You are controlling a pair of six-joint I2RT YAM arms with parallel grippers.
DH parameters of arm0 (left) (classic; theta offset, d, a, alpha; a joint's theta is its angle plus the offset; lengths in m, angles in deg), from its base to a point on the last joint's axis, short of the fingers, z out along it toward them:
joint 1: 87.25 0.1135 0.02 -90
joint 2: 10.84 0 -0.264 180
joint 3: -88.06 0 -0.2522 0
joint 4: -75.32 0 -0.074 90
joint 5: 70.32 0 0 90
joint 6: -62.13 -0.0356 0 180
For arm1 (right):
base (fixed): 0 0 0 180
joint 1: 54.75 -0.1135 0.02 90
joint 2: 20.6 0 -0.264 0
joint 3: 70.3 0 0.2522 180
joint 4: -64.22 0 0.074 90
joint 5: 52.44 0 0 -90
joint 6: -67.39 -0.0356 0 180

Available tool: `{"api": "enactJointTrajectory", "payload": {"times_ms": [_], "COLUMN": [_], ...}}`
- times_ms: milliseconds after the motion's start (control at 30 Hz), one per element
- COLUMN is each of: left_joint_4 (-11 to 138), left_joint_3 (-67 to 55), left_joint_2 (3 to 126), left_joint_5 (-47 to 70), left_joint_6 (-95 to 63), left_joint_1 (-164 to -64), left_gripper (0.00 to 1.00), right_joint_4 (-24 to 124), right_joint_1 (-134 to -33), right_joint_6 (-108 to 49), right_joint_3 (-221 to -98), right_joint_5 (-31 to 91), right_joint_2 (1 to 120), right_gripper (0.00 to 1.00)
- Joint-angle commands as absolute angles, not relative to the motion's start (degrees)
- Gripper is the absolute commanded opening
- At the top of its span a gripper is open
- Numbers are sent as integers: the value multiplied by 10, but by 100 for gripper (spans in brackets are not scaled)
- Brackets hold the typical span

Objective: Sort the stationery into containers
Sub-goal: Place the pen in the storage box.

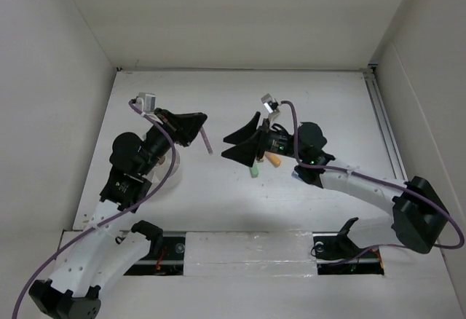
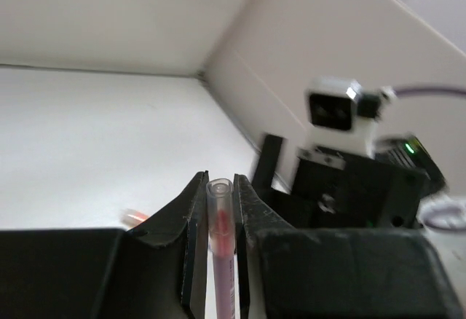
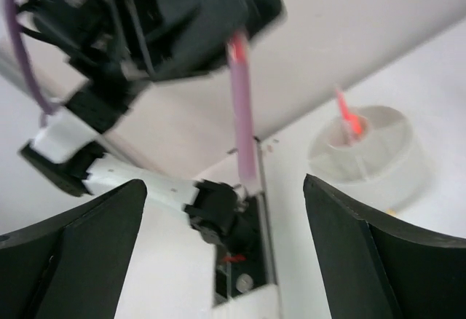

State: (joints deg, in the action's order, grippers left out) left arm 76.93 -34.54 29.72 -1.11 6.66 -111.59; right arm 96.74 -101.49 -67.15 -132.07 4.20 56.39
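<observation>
You can see the pen (image 2: 220,224) has a glossy, clear plastic barrel tinted pink, and the fingers (image 2: 191,224) of the left gripper (image 2: 219,188) are matt black plastic. The tub (image 3: 397,151) looks like smooth, faintly translucent white plastic, and the table (image 1: 313,100) is matt white.
</observation>
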Motion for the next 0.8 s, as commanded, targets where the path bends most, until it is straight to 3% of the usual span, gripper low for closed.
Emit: {"api": "enactJointTrajectory", "payload": {"times_ms": [0, 133, 433, 633, 767], "left_joint_4": [694, 702, 700, 650, 637], "left_joint_3": [-317, -348, -355, -344, -337], "left_joint_2": [280, 271, 298, 278, 266], "left_joint_5": [196, 391, 605, 670, 645], "left_joint_6": [27, 11, 5, -82, -144], "left_joint_1": [-1116, -1116, -1116, -1116, -1116], "left_gripper": [0, 0, 0, 0, 0], "right_joint_4": [976, 998, 884, 884, 884], "right_joint_1": [-969, -940, -918, -913, -913], "right_joint_6": [-645, -650, -600, -594, -594], "right_joint_3": [-1264, -1221, -1198, -1166, -1159], "right_joint_5": [49, 22, -2, -2, -13], "right_joint_2": [522, 470, 370, 313, 297], "right_gripper": [95, 96, 96, 98, 98]}}
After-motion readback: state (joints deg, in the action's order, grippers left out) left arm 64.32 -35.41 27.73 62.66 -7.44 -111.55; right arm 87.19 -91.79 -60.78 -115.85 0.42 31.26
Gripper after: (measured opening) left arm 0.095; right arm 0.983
